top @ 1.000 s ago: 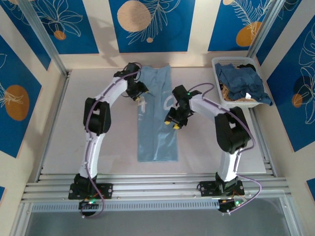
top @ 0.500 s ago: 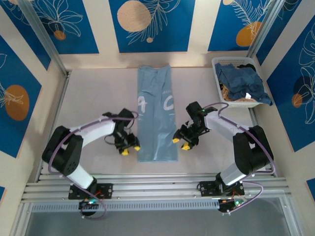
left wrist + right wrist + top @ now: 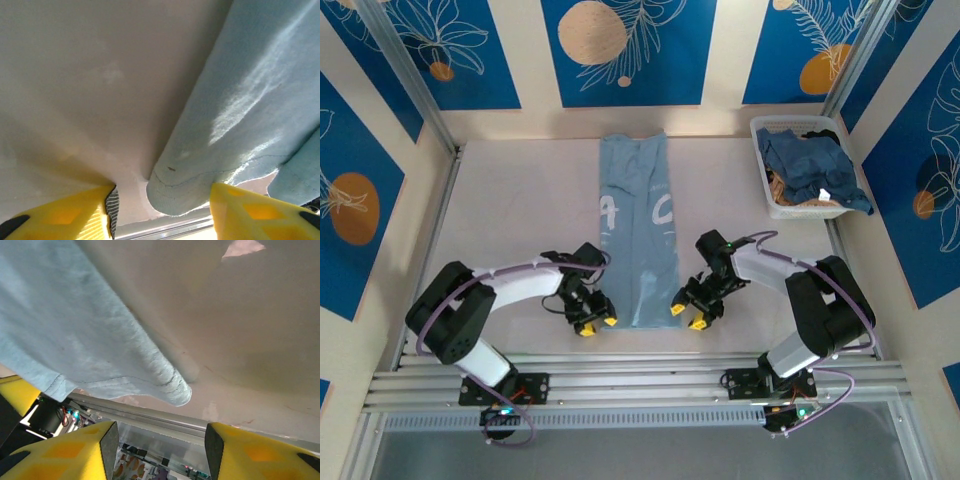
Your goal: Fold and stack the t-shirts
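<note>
A light blue t-shirt (image 3: 638,230) lies on the table folded into a long narrow strip, with white lettering across its middle. My left gripper (image 3: 597,324) is low at the strip's near left corner. In the left wrist view the shirt's rounded corner (image 3: 175,192) sits between the open yellow fingers (image 3: 65,220) without being pinched. My right gripper (image 3: 688,316) is at the near right corner. In the right wrist view that corner (image 3: 172,387) lies just ahead of the open gripper (image 3: 157,450). More blue t-shirts (image 3: 810,165) are piled in the basket.
A white mesh basket (image 3: 798,122) stands at the back right, cloth hanging over its right side. The aluminium rail (image 3: 640,375) runs along the table's near edge, close behind both grippers. Bare table (image 3: 520,220) lies left of the strip.
Both grippers have come from the shirt's far and middle parts down to its near end. They now sit at the two near corners, closer to the cloth than half a second ago.
</note>
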Controlling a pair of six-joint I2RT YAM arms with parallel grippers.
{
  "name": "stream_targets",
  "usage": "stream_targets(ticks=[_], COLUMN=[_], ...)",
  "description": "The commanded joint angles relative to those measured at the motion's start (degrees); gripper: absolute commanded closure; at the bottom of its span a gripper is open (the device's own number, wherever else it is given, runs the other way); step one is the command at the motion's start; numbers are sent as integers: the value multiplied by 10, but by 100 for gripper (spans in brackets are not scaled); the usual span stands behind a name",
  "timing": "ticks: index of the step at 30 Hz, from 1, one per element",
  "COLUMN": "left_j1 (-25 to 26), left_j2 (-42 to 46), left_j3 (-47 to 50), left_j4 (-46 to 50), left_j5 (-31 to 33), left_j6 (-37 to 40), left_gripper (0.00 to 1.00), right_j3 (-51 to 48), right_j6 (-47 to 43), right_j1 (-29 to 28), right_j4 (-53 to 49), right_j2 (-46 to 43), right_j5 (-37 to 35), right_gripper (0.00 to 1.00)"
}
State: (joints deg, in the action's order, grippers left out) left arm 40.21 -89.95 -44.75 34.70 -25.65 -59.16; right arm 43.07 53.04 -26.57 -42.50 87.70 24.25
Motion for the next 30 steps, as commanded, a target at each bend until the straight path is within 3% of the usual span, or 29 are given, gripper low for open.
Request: stream_targets(ticks=[1,5,11,18,21,23,27,30], left_j1=[17,19,19,19,18,19,18,19], left_j2=[-32,-38,-36,-26,-20,-18,-29,-39], left_j3=[-8,-25,-34,-35,-39,-42,-42,-43], left_j4=[-41,-32,-26,-31,-38,-38,-43,-55], left_j5=[-3,17,31,38,39,40,33,26], left_j6=[-15,-6,-2,0,0,3,8,7], left_gripper=[57,72,77,76,61,56,56,63], right_j3=[-16,-16,3,27,42,50,62,66], right_j6=[23,37,32,14,12,13,12,14], right_j1=[-8,-21,-29,-35,-38,-39,-44,-46], right_j4=[14,28,31,30,28,27,24,19], right_j2=[-18,-8,23,61,73,79,91,93], right_j5=[17,14,-15,-22,-22,-24,-24,-28], right_gripper=[48,49,54,56,59,63,73,79])
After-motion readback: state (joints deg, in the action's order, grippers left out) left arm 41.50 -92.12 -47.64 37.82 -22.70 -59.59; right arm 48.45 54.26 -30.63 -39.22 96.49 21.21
